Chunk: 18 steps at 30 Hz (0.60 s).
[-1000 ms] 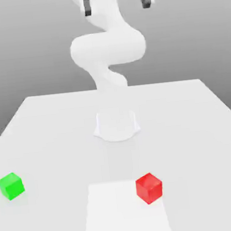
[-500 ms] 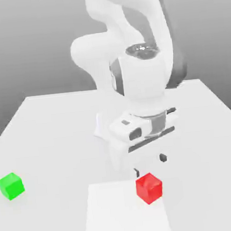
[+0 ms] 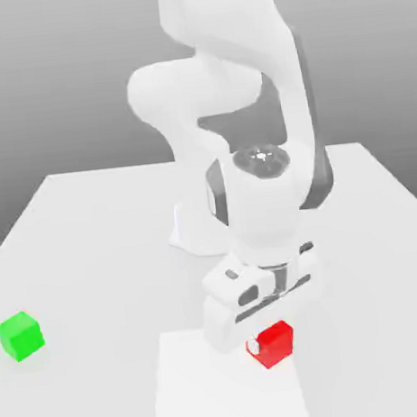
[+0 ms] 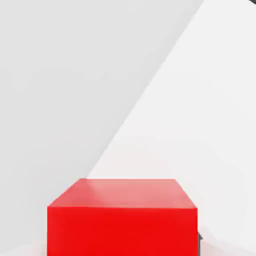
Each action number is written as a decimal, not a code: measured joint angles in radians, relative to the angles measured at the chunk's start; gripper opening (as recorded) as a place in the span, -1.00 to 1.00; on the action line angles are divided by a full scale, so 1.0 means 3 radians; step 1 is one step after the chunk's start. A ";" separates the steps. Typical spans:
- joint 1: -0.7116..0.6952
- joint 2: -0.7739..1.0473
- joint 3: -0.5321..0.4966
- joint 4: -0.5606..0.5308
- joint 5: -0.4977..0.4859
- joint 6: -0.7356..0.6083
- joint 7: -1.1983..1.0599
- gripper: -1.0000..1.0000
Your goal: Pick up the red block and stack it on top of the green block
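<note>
The Panda gripper [image 3: 269, 334] is clamped on the red cube [image 3: 275, 345] at near right. The green cube [image 3: 21, 336] sits far left of it.

The red block [image 3: 275, 344] sits between the fingers [image 3: 253, 344], at the edge of the pad [image 3: 208, 384], near its far right corner in the exterior view. Most of the pad spreads from the fingers toward the exterior view's left and toward its camera. The green block [image 3: 21, 336] lies on the table [image 3: 100, 260], well apart from the fingers, toward the exterior view's left and slightly farther back. The base [image 3: 196, 231] stands behind the fingers, on the table's far part.
</note>
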 joint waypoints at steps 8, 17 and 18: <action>0.0141 -0.0625 -0.0187 -0.0042 -0.0051 -0.0597 0.0167 -1.00; -0.0931 -0.0669 -0.1193 0.0148 -0.0089 -0.0839 0.0787 -1.00; -0.1124 -0.0658 -0.1294 0.0201 -0.0081 -0.0880 0.0882 -1.00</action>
